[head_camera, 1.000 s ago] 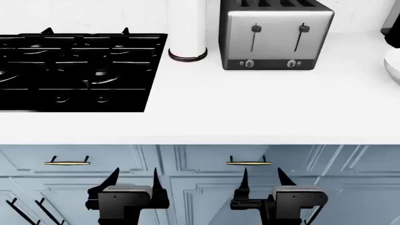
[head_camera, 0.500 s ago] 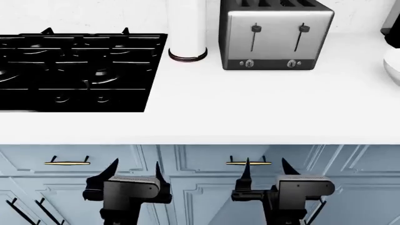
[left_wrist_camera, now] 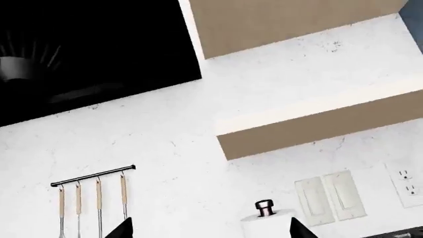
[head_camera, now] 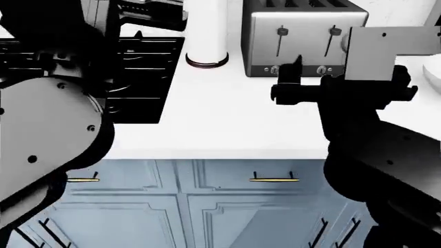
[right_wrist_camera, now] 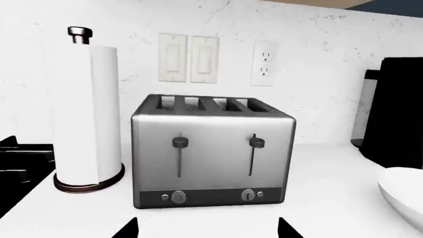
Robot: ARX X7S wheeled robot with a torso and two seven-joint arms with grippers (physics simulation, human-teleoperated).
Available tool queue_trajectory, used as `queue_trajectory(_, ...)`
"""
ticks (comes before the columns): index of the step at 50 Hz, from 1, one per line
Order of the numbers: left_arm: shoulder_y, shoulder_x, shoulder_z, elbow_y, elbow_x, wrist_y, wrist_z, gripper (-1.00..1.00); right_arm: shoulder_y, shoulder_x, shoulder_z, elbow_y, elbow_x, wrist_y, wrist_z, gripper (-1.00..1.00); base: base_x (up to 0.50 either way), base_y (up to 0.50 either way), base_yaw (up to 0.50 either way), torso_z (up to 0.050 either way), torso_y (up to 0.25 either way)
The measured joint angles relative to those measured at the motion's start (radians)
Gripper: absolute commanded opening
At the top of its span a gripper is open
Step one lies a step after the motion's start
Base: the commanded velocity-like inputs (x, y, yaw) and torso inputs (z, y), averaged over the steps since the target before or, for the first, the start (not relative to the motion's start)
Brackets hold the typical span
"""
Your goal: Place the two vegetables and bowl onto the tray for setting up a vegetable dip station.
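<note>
Right of the toaster (right_wrist_camera: 213, 148), the bowl (right_wrist_camera: 404, 194) and a black appliance show. Both grippers look spread wide, empty. Approach step; next, find tray and 2 vegetables.

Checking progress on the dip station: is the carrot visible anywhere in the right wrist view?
No: that view shows the toaster, paper towel roll and the bowl edge.
</note>
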Motion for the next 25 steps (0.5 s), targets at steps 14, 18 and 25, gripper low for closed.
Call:
queue_trajectory(14, -0.397, -0.158, 0.226, -0.141, -0.907, 0.125, -0.398, 1.0, 0.319, 0.116, -0.043, 0.15, 0.651, 0.098, 0.407, 1.0, -0.01, -0.47, 0.0, 0.0, 0.0)
queue_trajectory(18, -0.431, -0.181, 0.248, -0.157, -0.996, 0.145, -0.431, 1.0, 0.373, 0.145, -0.053, 0.171, 0.738, 0.102, 0.463, 1.0, -0.01, -0.5, 0.0, 0.0, 0.0)
queue_trajectory(25, -0.465, -0.207, 0.267, -0.174, -1.083, 0.17, -0.461, 1.0, 0.439, 0.186, -0.071, 0.192, 0.832, 0.1, 0.522, 1.0, -0.02, -0.5, 0.0, 0.0, 0.0)
